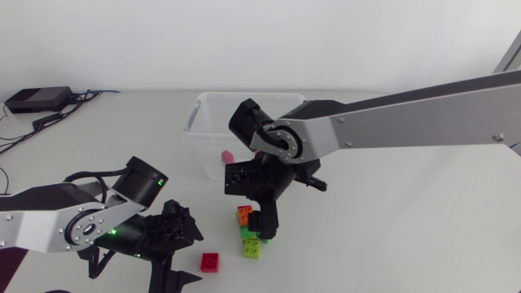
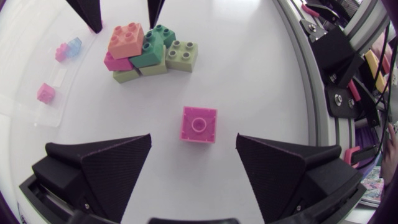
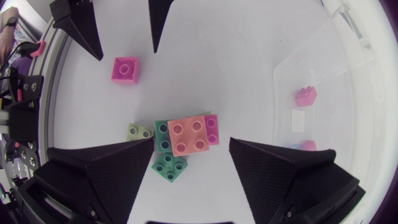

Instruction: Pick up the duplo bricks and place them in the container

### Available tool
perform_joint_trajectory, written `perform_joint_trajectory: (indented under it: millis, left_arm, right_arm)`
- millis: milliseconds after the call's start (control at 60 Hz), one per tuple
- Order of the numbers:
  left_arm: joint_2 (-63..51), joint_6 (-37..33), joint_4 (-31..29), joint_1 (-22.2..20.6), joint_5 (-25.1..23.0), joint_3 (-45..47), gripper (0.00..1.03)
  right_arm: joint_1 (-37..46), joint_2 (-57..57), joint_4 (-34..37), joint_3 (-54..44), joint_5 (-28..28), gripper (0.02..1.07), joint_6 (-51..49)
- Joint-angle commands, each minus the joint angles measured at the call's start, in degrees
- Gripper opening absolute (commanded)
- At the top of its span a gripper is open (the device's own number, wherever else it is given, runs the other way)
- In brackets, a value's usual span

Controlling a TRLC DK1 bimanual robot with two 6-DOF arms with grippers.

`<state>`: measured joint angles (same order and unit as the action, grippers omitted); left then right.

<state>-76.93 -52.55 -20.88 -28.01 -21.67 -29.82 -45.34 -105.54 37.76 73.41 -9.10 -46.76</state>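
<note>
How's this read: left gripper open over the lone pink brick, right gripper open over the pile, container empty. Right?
One error: the container isn't empty. The right wrist view shows pink bricks lying inside it. The rest stands.

I note that my left arm (image 1: 41,218) and right arm (image 1: 423,118) both have silver-grey, flat-sided links with black joint housings. A round grey cap (image 1: 286,143) closes the right arm's wrist joint. Green indicator lights (image 1: 162,181) glow on the left arm's black joints, and a black cable (image 1: 85,175) loops beside them. The left gripper (image 2: 193,138) and right gripper (image 3: 191,142) are matte black, with finely textured wedge fingers (image 2: 106,168).
</note>
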Motion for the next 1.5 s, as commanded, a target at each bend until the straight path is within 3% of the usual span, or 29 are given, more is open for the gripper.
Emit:
perform_joint_trajectory:
  millis: [0,150,233,267,317,400,800,900,1083,1217,1383,1433,1483]
  left_arm:
    - [-2.1,-1.0,1.0,-0.8,-0.5,0.4,0.94]
    - [-2.5,-0.1,2.5,-2.0,-0.5,0.0,0.91]
    - [-3.0,0.7,3.1,-2.7,-0.5,0.0,0.81]
    - [-3.5,1.0,3.2,-3.3,-0.6,0.0,0.64]
    - [-4.0,1.1,3.3,-3.5,-0.5,0.0,0.57]
    - [-5.8,1.2,4.0,-4.1,-0.6,0.0,0.34]
    - [-1.6,5.4,3.9,-6.4,-0.5,-0.1,0.3]
    - [2.6,5.6,0.1,-5.8,-0.5,-1.9,0.3]
    - [10.4,5.7,-7.4,-0.7,-0.5,-9.2,0.31]
    - [11.4,7.0,-7.9,2.9,-0.7,-14.2,0.31]
    - [8.8,14.9,1.9,5.2,-1.0,-17.2,0.31]
    - [7.5,18.2,5.4,5.9,-1.0,-18.3,0.31]
    - [6.2,21.3,8.7,7.0,-1.0,-19.4,0.31]
  right_arm:
    - [-0.4,-1.8,1.1,0.8,-0.7,0.66,-1.2]
    - [-0.4,-2.0,-0.1,-0.4,-1.9,0.25,-0.6]
    - [-0.4,-1.1,-0.1,-0.9,-2.1,0.25,0.3]
    - [-0.4,-0.4,0.0,-1.3,-2.1,0.25,0.6]
    - [-0.4,0.6,0.4,-1.9,-2.5,0.24,0.8]
    - [-0.4,3.1,0.6,-3.2,-2.8,0.24,1.4]
    - [6.5,17.9,2.1,1.2,-3.1,0.24,5.8]
    - [10.0,18.6,-1.9,2.3,-3.2,0.24,8.2]
    - [15.9,16.7,-12.6,3.0,-3.3,0.24,13.8]
    - [17.7,13.4,-17.4,4.1,-2.6,0.25,16.2]
    - [19.0,7.2,-21.8,6.0,-0.9,0.26,17.8]
    - [19.1,5.5,-22.9,6.7,-0.4,0.34,18.7]
    - [19.1,4.4,-23.4,7.0,0.8,0.55,19.0]
